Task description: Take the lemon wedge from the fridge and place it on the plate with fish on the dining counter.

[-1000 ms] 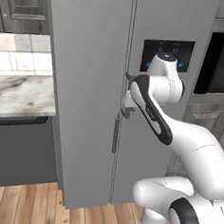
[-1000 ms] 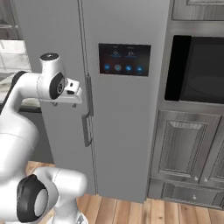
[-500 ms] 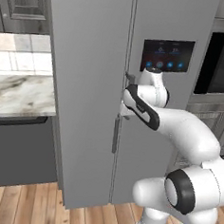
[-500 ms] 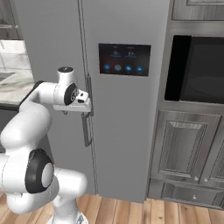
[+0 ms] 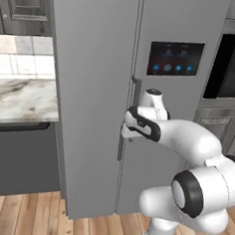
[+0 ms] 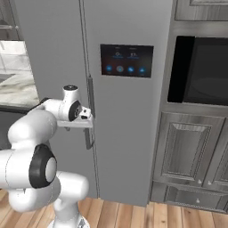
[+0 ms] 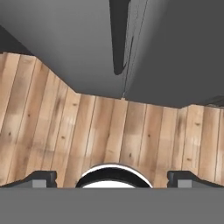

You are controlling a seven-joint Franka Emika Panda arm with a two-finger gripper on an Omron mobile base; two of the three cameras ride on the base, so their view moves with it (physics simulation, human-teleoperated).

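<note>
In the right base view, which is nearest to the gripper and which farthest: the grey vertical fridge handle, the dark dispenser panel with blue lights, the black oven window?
1. Grey vertical fridge handle: right beside the gripper, at the door seam.
2. Dark dispenser panel with blue lights: above and to the right, on the fridge door.
3. Black oven window: far right, in the dark cabinets.

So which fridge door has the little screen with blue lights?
The right-hand door of the fridge: its dark dispenser panel glows blue, while the left-hand door is plain grey.

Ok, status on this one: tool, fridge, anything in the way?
Tool open, empty, at the fridge handles. Fridge doors shut; lemon wedge not yet reached. Nothing between tool and handles.
</note>
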